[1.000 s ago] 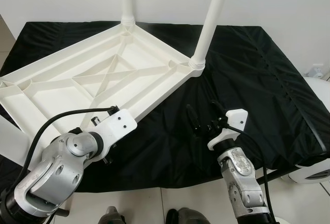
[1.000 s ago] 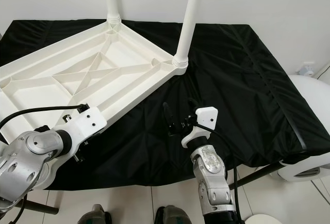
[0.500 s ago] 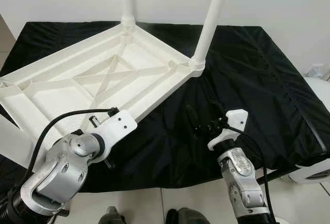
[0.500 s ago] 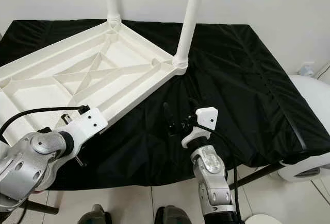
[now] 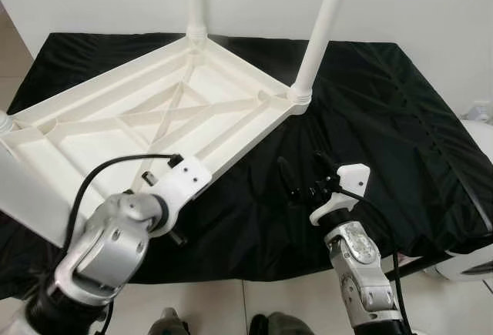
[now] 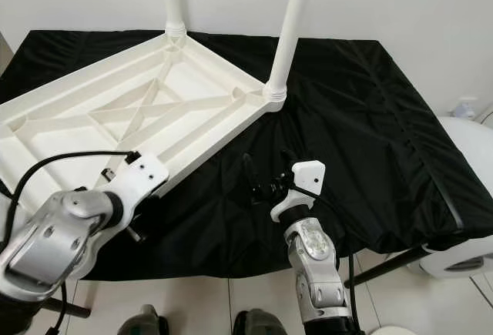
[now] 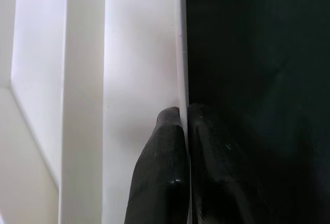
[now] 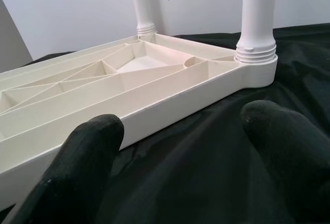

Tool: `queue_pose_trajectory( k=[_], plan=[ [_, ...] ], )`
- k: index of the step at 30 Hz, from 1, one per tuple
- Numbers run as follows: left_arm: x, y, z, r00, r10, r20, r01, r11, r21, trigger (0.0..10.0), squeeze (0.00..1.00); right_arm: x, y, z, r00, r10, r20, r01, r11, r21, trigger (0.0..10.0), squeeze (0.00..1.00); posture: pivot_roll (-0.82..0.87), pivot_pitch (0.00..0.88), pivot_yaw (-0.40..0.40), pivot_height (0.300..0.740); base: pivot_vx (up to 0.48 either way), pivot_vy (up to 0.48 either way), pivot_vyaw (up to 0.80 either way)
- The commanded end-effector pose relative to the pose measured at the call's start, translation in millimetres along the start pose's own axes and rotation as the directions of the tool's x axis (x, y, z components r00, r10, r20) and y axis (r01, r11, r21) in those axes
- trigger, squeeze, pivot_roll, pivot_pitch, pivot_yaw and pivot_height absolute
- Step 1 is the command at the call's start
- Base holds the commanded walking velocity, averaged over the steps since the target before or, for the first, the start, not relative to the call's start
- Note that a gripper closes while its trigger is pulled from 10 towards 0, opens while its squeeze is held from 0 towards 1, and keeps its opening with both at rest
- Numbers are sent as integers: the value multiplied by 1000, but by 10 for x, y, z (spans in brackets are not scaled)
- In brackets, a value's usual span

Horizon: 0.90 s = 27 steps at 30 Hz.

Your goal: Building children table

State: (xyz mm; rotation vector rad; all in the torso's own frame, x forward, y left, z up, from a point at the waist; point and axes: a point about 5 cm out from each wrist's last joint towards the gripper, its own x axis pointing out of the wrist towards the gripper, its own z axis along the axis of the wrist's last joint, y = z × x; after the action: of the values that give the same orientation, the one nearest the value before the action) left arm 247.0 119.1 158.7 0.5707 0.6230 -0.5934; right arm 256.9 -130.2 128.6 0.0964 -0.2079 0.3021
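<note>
Tabletop point(image 5: 139, 123) now sits slightly turned, its near rim pinched by the left gripper point(image 7: 183, 131); right gripper point(image 5: 302, 175) waits spread, so repositioning continues.

We count one upturned white tabletop point(image 5: 146, 119), three white legs screwed upright into it, the nearer leg point(image 5: 323, 31), the farther leg point(image 5: 197, 0) and one at the left, one black cloth point(image 5: 370, 112), and two grippers, left gripper point(image 7: 184, 131) and right gripper point(image 5: 302, 175).

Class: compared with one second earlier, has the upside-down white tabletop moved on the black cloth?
Cannot tell. The tabletop sits slightly differently against the black cloth, but the camera shifted too.
</note>
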Motion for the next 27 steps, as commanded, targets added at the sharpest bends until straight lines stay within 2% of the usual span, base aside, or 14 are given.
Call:
queue_pose_trajectory(
  k=[1, 3, 7, 9, 12, 17, 23, 27],
  plan=[
    [12, 73, 59, 986, 162, 24, -162, 987, -9, 0, 0, -13, -6, 5, 1000, -6, -4, 6, 1000, -7, 10000, 0, 7, 73, -59, 740, 0, 0, 0],
    [52, 92, 166, 981, 189, 51, -185, 980, -72, 0, 0, -13, -1, 4, 1000, -8, -3, 8, 1000, -5, 10000, 0, 6, 73, -56, 740, 0, 0, 0],
    [71, 95, 219, 979, 195, 65, -188, 977, -96, 0, 0, -11, 3, 5, 1000, -9, -3, 9, 1000, -3, 10000, 0, 5, 73, -54, 740, 0, 0, 0],
    [139, 98, 377, 973, 207, 98, -191, 971, -144, 0, 0, -7, 14, 3, 1000, -13, -1, 13, 1000, 0, 10000, 0, 5, 73, -48, 740, 0, 0, 0],
    [182, 83, 435, 974, 200, 103, -182, 970, -161, 0, 0, -7, 20, 4, 1000, -15, 1, 15, 1000, 1, 10000, 0, -1, 74, -41, 740, 0, 0, 0],
    [221, 74, 437, 976, 199, 87, -181, 967, -176, 0, 0, -10, 25, 6, 1000, -17, 2, 17, 1000, 2, 10000, 0, -5, 75, -38, 740, 0, 0, 0],
    [323, 176, 387, 963, 268, 28, -254, 939, -232, 0, 0, -33, 19, 10, 1000, -26, 1, 26, 1000, 1, 10000, 0, -14, 80, -36, 740, 0, 0, 0],
    [318, 243, 317, 957, 291, 1, -282, 927, -246, 0, 0, -35, 22, 14, 1000, -25, 2, 25, 1000, -1, 10000, 0, -15, 81, -36, 740, 0, 0, 0]
  ],
)
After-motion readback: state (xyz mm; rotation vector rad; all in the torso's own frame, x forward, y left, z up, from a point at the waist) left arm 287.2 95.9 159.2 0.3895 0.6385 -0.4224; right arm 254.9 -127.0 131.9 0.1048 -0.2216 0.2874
